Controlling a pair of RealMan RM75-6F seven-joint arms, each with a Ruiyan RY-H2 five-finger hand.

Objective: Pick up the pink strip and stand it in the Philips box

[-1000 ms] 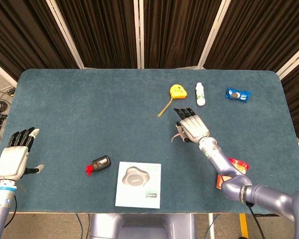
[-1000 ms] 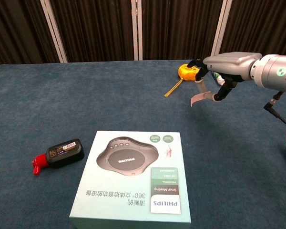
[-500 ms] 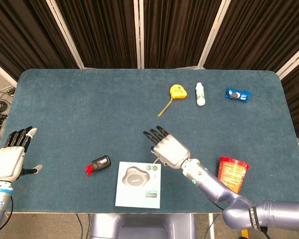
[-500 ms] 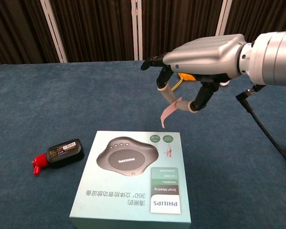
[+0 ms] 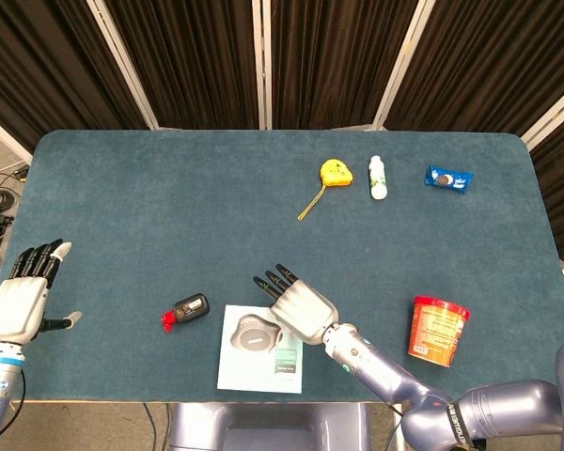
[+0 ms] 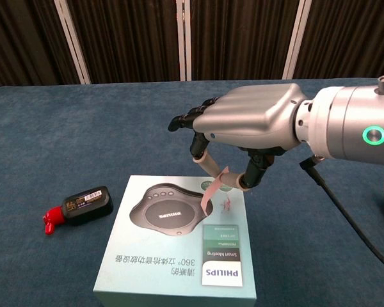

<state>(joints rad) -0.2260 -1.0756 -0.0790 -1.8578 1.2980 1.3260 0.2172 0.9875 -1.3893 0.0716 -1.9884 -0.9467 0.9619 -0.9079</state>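
My right hand (image 6: 256,125) pinches the pink strip (image 6: 211,184) above the Philips box (image 6: 173,256) at the table's near edge; standing it remains.

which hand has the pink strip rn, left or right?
The right robot hand, over the Philips box, pinches the pink strip dangling onto the lid. The left robot hand is at the table's left edge, fingers apart, holding nothing.

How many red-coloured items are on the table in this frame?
2: a red cup near the front right edge, and a small red piece attached to the black device left of the Philips box. None appear hidden.
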